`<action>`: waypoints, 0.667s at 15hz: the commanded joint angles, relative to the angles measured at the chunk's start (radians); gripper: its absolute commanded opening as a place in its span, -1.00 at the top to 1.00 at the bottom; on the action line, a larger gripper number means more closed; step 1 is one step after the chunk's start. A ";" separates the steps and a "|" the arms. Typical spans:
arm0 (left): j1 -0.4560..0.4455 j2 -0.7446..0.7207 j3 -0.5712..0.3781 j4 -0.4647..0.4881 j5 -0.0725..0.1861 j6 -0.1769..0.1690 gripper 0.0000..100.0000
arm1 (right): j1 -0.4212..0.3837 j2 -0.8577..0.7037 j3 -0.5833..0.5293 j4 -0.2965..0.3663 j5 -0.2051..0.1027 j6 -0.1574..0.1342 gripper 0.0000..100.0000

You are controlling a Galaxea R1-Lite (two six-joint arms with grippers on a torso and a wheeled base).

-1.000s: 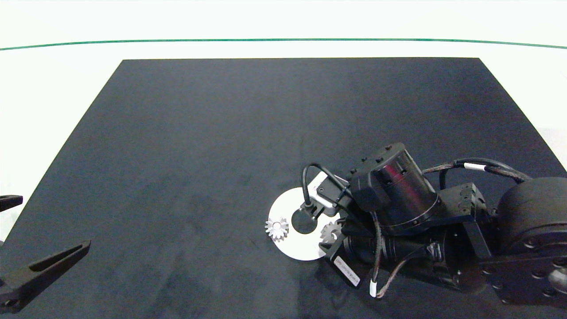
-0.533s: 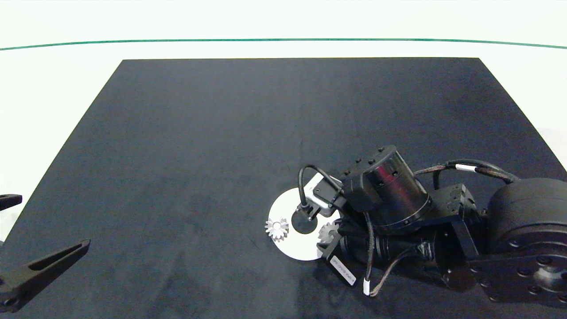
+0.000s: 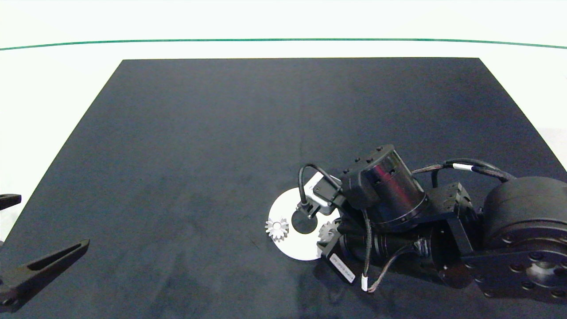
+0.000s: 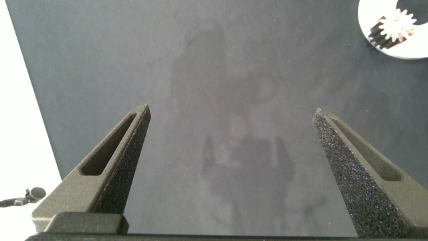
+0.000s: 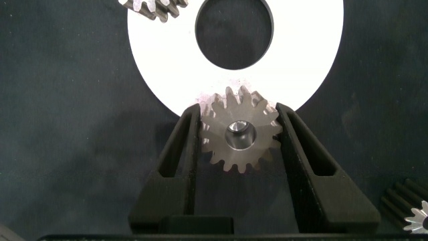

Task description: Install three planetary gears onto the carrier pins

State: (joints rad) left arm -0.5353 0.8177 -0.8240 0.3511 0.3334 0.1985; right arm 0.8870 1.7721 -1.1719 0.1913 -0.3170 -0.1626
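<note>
A white ring-shaped disc (image 3: 296, 250) (image 5: 167, 60) lies on the black mat. One silver planetary gear (image 3: 277, 228) (image 5: 152, 7) (image 4: 399, 23) sits on the disc's left side, with a white carrier pin (image 3: 277, 227) showing in its centre. My right gripper (image 3: 330, 234) (image 5: 237, 115) is shut on a second gear (image 3: 328, 230) (image 5: 239, 130), held flat over the disc's right rim, half over the mat. A third gear (image 5: 416, 213) lies on the mat near the right wrist. The other pins are hidden. My left gripper (image 3: 55, 220) (image 4: 231, 110) is parked open at the mat's front left corner.
The black mat (image 3: 199, 133) covers most of the white table (image 3: 53, 88). A green line (image 3: 177, 41) runs along the far side. The right arm's bulk (image 3: 443, 230) covers the mat's front right.
The right arm has crept slightly downwards, keeping its gear over the disc's rim. The left gripper and the seated gear have not moved.
</note>
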 commanded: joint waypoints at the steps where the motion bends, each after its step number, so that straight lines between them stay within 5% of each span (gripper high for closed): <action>1: 0.000 0.000 0.000 0.002 0.003 0.001 -1.00 | 0.000 0.006 0.000 0.000 -0.001 -0.002 0.92; 10: 0.000 0.000 -0.004 0.002 0.003 0.001 -1.00 | 0.003 0.027 -0.011 -0.004 0.001 0.000 0.92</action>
State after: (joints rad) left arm -0.5353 0.8168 -0.8270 0.3506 0.3338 0.1985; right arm 0.8889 1.7900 -1.1823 0.1860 -0.3160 -0.1619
